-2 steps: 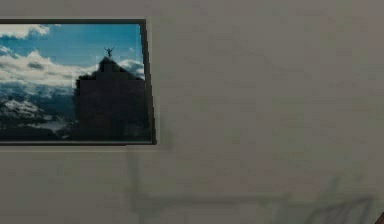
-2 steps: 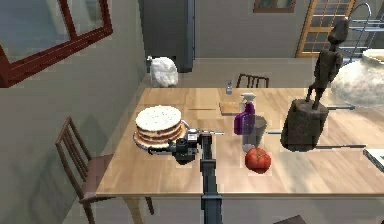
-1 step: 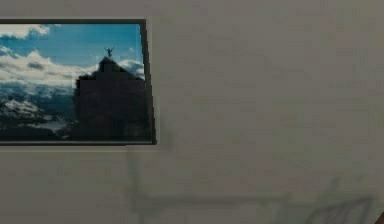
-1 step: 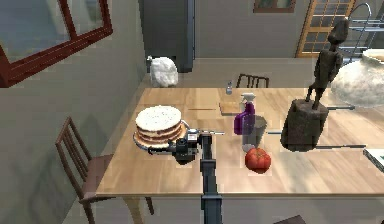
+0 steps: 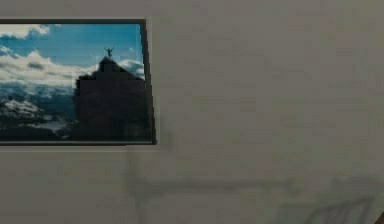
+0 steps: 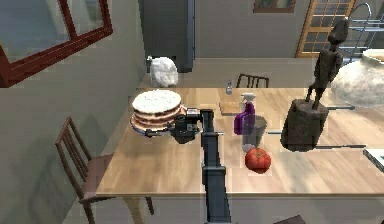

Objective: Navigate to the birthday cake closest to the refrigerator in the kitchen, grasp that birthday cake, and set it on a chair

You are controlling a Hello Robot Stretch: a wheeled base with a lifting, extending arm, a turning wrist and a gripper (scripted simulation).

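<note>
A layered birthday cake (image 6: 157, 110) with white icing on a plate is near the left edge of the wooden table (image 6: 180, 165). The dark arm bar (image 6: 213, 170) rises from the bottom edge. The gripper (image 6: 178, 128) is right at the cake's right side. The tabletop lies behind the cake, so I cannot tell whether the gripper holds it. A wooden chair (image 6: 76, 155) stands at the table's left side, close to the wall. A second chair (image 6: 253, 79) is at the table's far end. A tall dark refrigerator (image 6: 166, 30) stands beyond the table.
On the table are a purple spray bottle (image 6: 245, 108), a glass (image 6: 256, 132), a red tomato (image 6: 258, 160) and a dark statue (image 6: 316, 95) on a block. A white lump (image 6: 163, 71) lies at the far left corner. The forward view faces a wall with a framed landscape picture (image 5: 75, 82).
</note>
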